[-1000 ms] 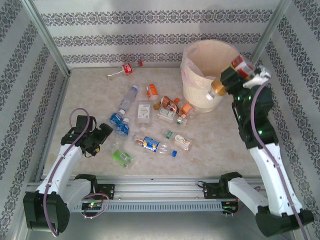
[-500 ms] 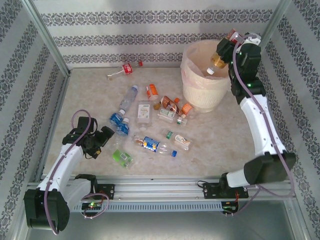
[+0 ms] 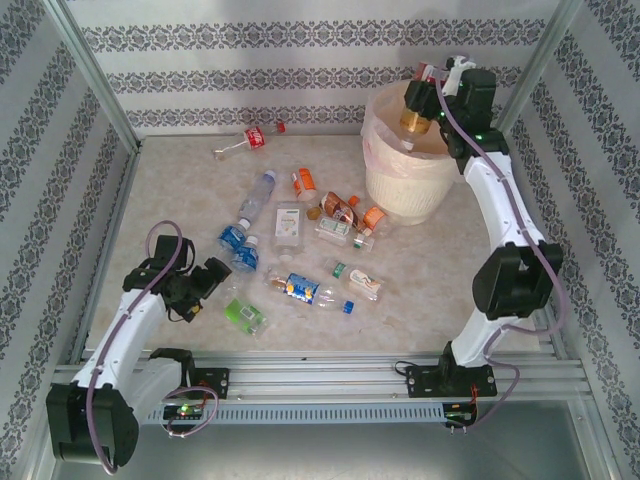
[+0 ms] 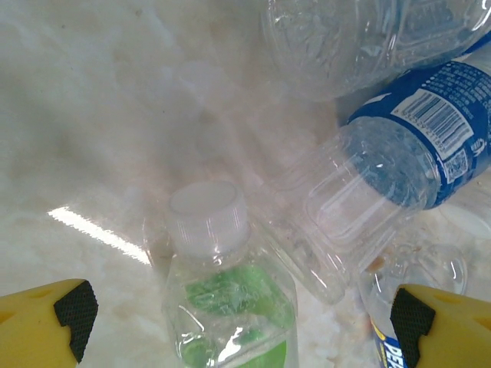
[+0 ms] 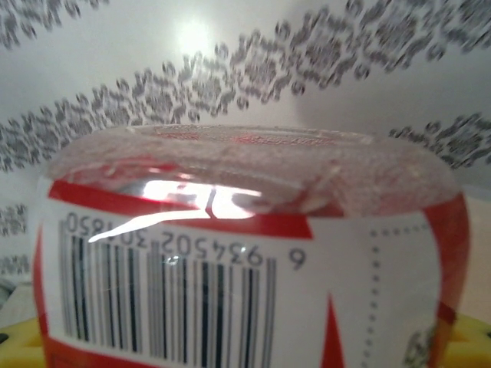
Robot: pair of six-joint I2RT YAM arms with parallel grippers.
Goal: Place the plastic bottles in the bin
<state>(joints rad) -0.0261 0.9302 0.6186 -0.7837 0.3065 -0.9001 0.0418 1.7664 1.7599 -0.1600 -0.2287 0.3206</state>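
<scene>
Green-labelled plastic with a white cap: the nearest bottle (image 3: 243,316) is lying on the table (image 3: 170,200) right in front of the left gripper (image 4: 242,311). The gripper's yellow fingers (image 4: 38,322) are standing spread wide, one on either side of the bottle's body, touching nothing. In the left wrist view the bottle's long axis is running straight out from the wrist, cap at the far end, so the fingers are facing its sides. I am judging that a short drop and a squeeze across the body is what this pick calls for.

A blue-labelled bottle (image 4: 430,126) is lying slanted just beyond it on the right, near enough to get nudged. Past that, the other plastic bottles (image 3: 318,292) are lying scattered over the middle of the table, and a red-capped bottle (image 3: 248,141) is sitting by the back wall. With the right arm stretched away, the left arm is the nearer one to them.

Farthest out, the right gripper (image 3: 430,92) is pinching a red-labelled bottle (image 5: 245,253) above the open mouth of the bin (image 3: 400,195), the bottle's amber end tipping down towards the bag. I am reckoning that letting go there should drop it in.
</scene>
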